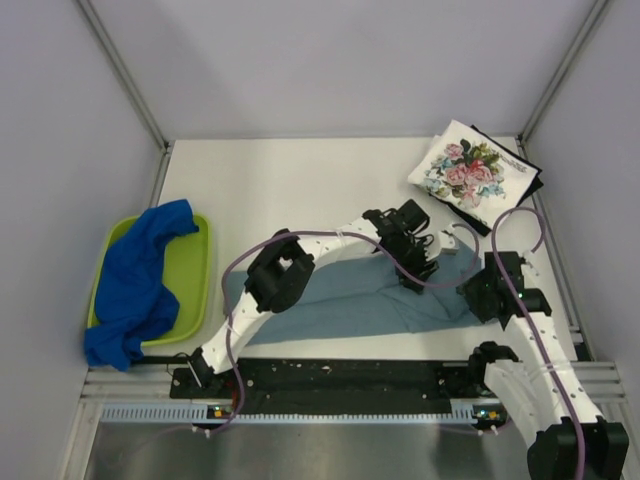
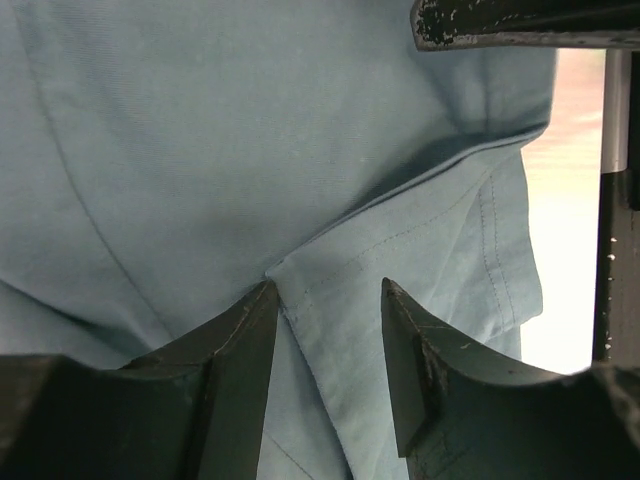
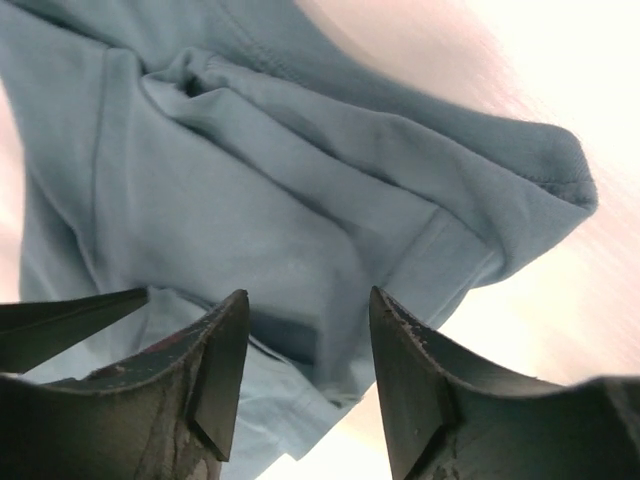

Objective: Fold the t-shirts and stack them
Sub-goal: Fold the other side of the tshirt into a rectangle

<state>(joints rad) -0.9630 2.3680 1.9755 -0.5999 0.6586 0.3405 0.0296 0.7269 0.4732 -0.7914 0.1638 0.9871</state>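
The matte grey-blue t-shirt lies rumpled at the lower centre of the smooth white worktop, its stitched hem creased into soft ridges. The left claw and right claw both stand spread over the cloth, and their tips may be touching it. At the upper right, the floral t-shirt lies folded square.

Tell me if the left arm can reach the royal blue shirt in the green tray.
Probably yes: the royal blue shirt lies uncovered in the green tray on that arm's side, though the left gripper is open over the grey-blue shirt.
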